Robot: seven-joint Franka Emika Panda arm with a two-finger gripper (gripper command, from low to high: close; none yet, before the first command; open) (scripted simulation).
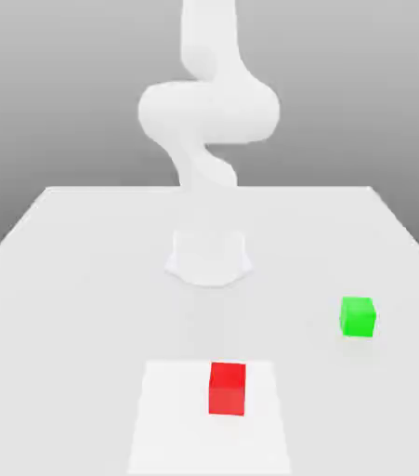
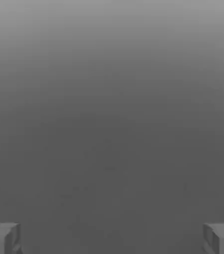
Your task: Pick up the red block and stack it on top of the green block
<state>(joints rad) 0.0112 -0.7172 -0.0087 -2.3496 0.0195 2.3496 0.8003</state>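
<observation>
Red block [image 1: 227, 388] apart from tool [image 2: 112, 239]

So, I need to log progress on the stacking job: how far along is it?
Nothing looks done yet. The red block sits on the table, apart from the green block toward the exterior view's right. In hand: the claw is open and empty, touching neither block. Left: grasp the red block, lift it, set it on the green one.

The red block [image 1: 227, 388] sits flat on my worktop [image 1: 83, 279] — upright, untouched. The green block [image 1: 357, 316] rests well apart, toward the exterior view's right — farther back.
</observation>
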